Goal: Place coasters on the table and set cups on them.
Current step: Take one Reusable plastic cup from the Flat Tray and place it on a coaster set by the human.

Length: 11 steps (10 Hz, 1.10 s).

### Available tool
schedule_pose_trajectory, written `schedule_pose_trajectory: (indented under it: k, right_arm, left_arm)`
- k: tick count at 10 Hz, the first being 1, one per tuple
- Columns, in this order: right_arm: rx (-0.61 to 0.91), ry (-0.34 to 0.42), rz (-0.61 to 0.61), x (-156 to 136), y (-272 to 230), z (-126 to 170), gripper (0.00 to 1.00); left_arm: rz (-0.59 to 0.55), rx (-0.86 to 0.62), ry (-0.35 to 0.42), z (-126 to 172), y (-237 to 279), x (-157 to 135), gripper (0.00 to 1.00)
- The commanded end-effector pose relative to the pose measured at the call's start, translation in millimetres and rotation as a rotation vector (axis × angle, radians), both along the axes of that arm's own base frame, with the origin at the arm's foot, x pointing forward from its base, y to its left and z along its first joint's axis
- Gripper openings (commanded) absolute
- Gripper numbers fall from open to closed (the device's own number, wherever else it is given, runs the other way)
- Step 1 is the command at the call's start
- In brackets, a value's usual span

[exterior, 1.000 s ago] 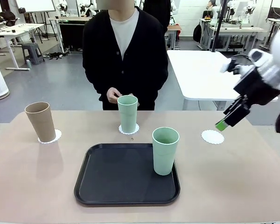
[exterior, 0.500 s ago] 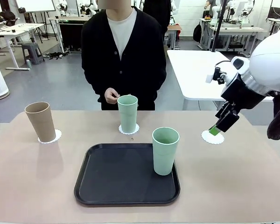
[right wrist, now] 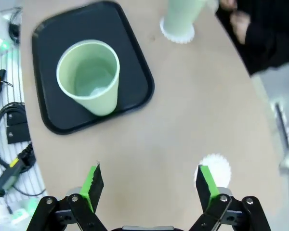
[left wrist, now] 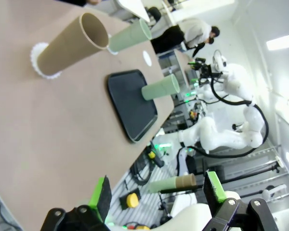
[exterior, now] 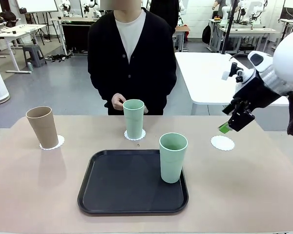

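Closest, by the front edge of the table: black tray, one mint cup upright on its right side; bare tabletop either side. Beyond: brown cup on a coaster far left, second mint cup on the middle coaster, right coaster bare. Just above it, right gripper, jaws spread, empty. Left gripper likewise wide, holding nothing. Farther: person at the far edge, white table behind right.
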State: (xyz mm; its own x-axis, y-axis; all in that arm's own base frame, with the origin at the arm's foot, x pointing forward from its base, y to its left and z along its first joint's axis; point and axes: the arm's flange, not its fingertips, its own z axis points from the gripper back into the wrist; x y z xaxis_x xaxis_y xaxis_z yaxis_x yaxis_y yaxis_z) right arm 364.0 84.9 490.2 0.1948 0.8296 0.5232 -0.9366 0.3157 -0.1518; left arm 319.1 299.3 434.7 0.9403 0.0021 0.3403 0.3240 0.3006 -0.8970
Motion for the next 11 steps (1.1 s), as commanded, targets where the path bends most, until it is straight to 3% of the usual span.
schedule_pose_trajectory:
  k: [1, 4, 7, 10, 11]
  right_arm:
    - [0.213, 0.017, 0.260, 27, -13, -41, 1.00]
    - [0.383, 0.120, 0.374, 36, -43, -66, 1.00]
    - [0.420, 0.110, 0.406, 39, -50, -98, 1.00]
    - [0.388, 0.085, 0.362, 48, -43, -134, 1.00]
    - [0.385, 0.078, 0.340, 49, -43, -133, 1.00]
  left_arm:
    - [0.013, 0.006, 0.009, 1, -1, -1, 1.00]
    - [0.013, 0.006, 0.009, 1, -1, -1, 1.00]
    - [0.013, 0.006, 0.009, 1, -1, -1, 1.00]
    - [0.013, 0.006, 0.009, 1, -1, -1, 1.00]
    - [0.013, 0.006, 0.009, 1, -1, -1, 1.00]
